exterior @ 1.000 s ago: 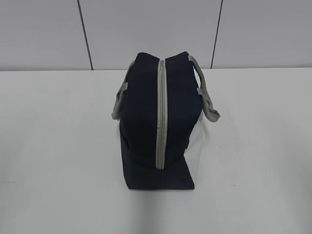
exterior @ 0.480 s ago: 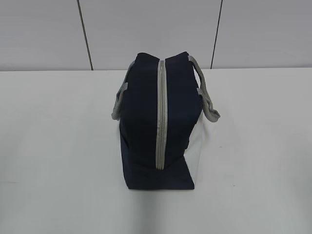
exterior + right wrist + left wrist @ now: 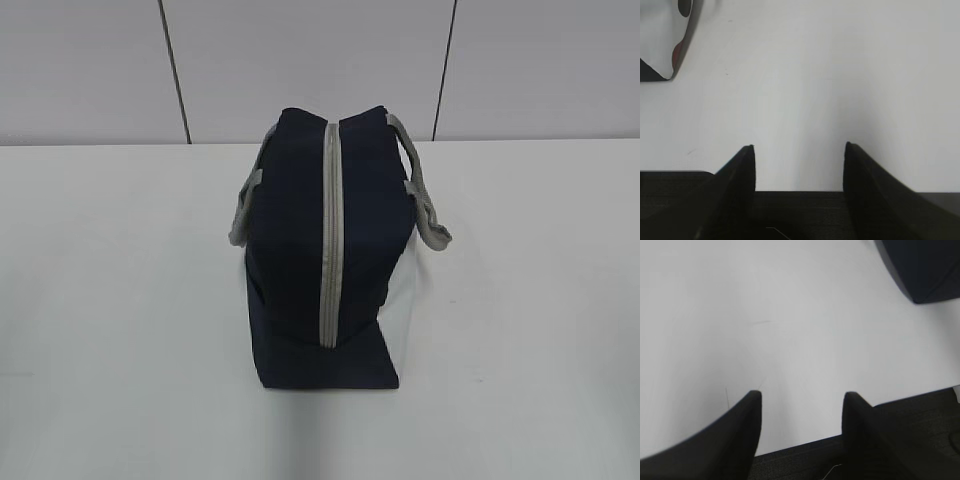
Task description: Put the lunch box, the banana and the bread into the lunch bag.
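The navy lunch bag stands in the middle of the white table, its grey zipper running shut along the top and a grey handle hanging at each side. The lunch box, the banana and the bread are out of view. Neither arm shows in the exterior view. My left gripper hangs open over the table's near edge, with a navy corner of the bag far off at the upper right. My right gripper is open too, nothing between its fingers; the bag's white side panel shows at the upper left.
The white table stretches wide on both sides of the bag. A grey panelled wall stands behind it. Dark floor lies past the table's near edge, under both grippers.
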Tool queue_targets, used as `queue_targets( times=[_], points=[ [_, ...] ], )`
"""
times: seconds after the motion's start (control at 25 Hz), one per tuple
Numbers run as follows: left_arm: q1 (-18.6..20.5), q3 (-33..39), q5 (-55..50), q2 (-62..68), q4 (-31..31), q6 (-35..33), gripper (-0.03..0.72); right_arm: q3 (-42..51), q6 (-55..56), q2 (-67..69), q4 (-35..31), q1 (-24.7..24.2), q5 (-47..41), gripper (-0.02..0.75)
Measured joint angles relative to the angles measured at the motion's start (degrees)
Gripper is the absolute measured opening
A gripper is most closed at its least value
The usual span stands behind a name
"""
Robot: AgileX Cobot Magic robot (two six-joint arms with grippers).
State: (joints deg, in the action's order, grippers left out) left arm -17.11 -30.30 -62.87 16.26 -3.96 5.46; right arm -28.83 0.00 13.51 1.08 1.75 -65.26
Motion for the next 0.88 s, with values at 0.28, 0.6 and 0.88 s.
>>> queue_targets(
  times=[0.28,0.6,0.88],
  points=[
    [0.5,0.0,0.0,0.0,0.1,0.0,0.371,0.0,0.0,0.0,0.0,0.0,0.1,0.417],
    [9.2,0.0,0.0,-0.4,0.2,0.0,0.371,0.1,0.0,-0.5,0.0,-1.0,0.1,0.417],
    [11.2,0.0,0.0,-4.1,0.2,0.0,0.371,0.1,0.0,-7.6,0.0,-3.9,0.1,0.417]
  ],
)
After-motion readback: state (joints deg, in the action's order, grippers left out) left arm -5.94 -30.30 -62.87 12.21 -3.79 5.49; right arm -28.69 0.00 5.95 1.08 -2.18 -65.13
